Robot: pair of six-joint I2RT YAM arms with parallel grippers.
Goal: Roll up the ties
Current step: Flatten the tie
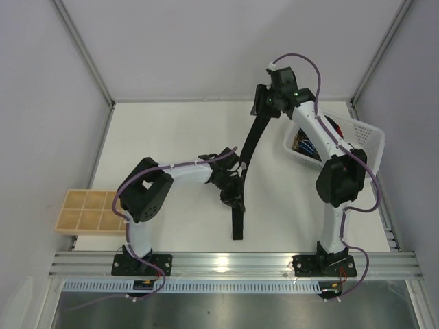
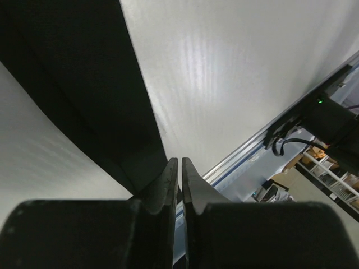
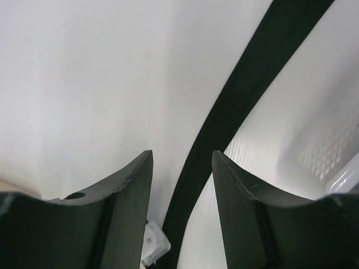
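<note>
A plain black tie (image 1: 247, 154) lies stretched over the white table, from the far middle down towards the front rail. My left gripper (image 1: 233, 188) is low over its near half. In the left wrist view the jaws (image 2: 179, 162) are pressed almost together, pinching the edge of the black tie (image 2: 84, 101), which passes behind the left finger. My right gripper (image 1: 263, 106) hovers at the tie's far end. It stands open (image 3: 182, 154), and the narrow part of the tie (image 3: 235, 101) runs under the gap without touching either finger.
A white lattice basket (image 1: 357, 137) at the right, behind the right arm, holds more ties (image 1: 306, 145), and its wall (image 3: 336, 162) shows in the right wrist view. A wooden compartment tray (image 1: 86, 212) sits off the table's left front corner. The metal rail (image 1: 233, 260) runs along the near edge.
</note>
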